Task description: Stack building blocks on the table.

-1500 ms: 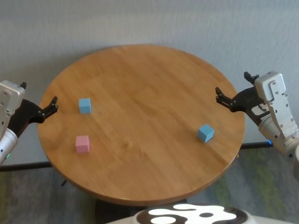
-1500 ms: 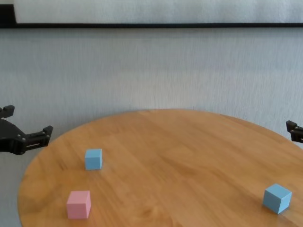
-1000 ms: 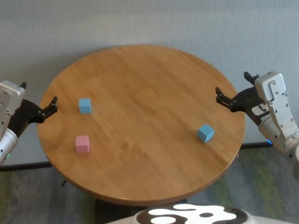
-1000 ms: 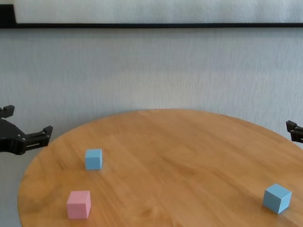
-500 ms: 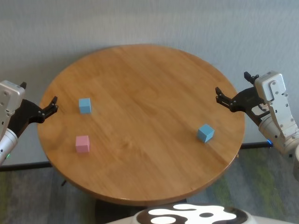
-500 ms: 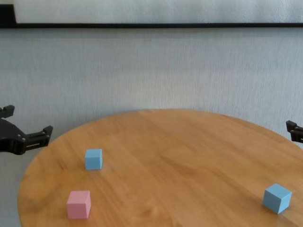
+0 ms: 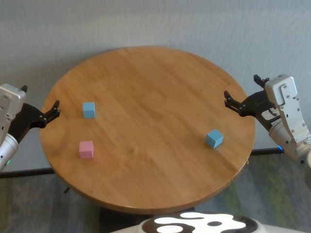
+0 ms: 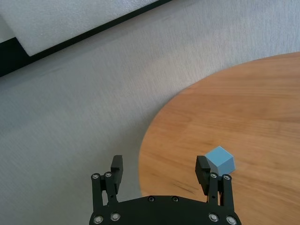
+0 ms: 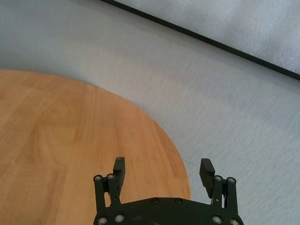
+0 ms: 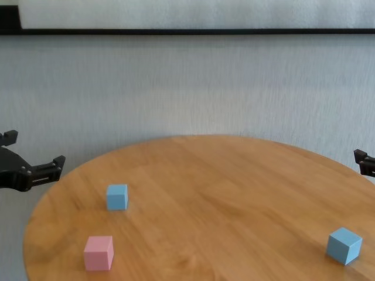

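Three small cubes sit apart on a round wooden counter (image 7: 146, 87). A pink cube (image 7: 86, 149) lies near the robot's left edge, with one blue cube (image 7: 88, 109) just behind it. The second blue cube (image 7: 214, 139) rests far across, near the right edge. The left gripper (image 7: 40, 103) and right gripper (image 7: 242, 93) hover at opposite rims, fingers open and empty.

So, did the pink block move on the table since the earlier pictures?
No. The pink block sits at the same spot near the table's left edge, nearer the robot than the left blue block.
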